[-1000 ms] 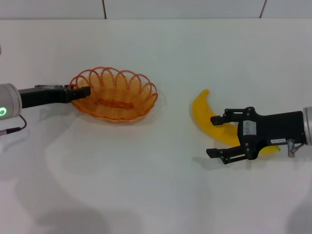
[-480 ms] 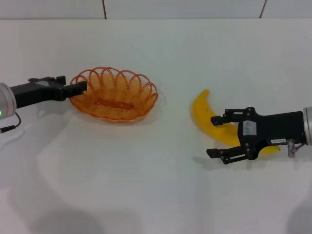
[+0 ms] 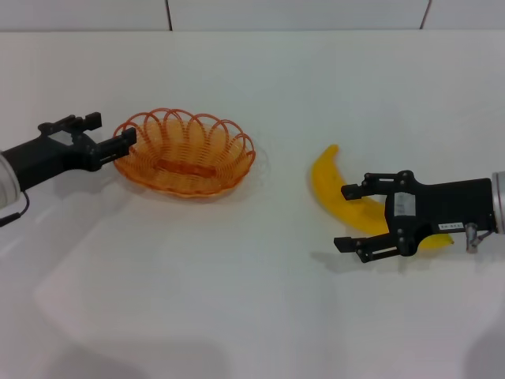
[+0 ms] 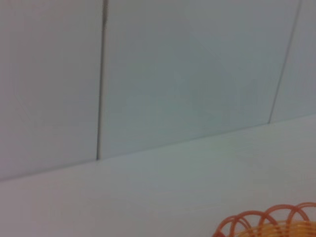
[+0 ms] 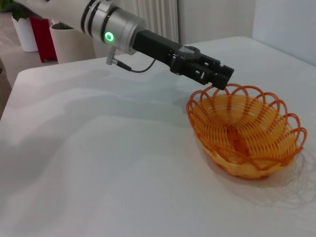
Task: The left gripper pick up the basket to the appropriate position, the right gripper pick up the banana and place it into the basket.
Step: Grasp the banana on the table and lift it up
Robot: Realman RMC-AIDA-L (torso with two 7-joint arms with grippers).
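The orange wire basket point(image 3: 185, 154) sits on the white table, left of centre. My left gripper point(image 3: 110, 130) is open at the basket's left end, its fingertips right by the rim and holding nothing. The right wrist view shows the basket point(image 5: 247, 133) and the left gripper point(image 5: 215, 74) beside its rim. A bit of the rim shows in the left wrist view point(image 4: 266, 227). The yellow banana point(image 3: 330, 183) lies on the table at the right. My right gripper point(image 3: 347, 217) is open, low over the banana's middle, one finger on each side of it; its body hides part of the fruit.
The white table point(image 3: 252, 316) runs to a tiled wall at the back point(image 3: 300, 14). In the right wrist view, potted plants and a radiator stand beyond the table's far edge point(image 5: 29, 29).
My left gripper has opened, let go of the basket's left rim and risen a little. The basket and the right gripper have hardly moved.
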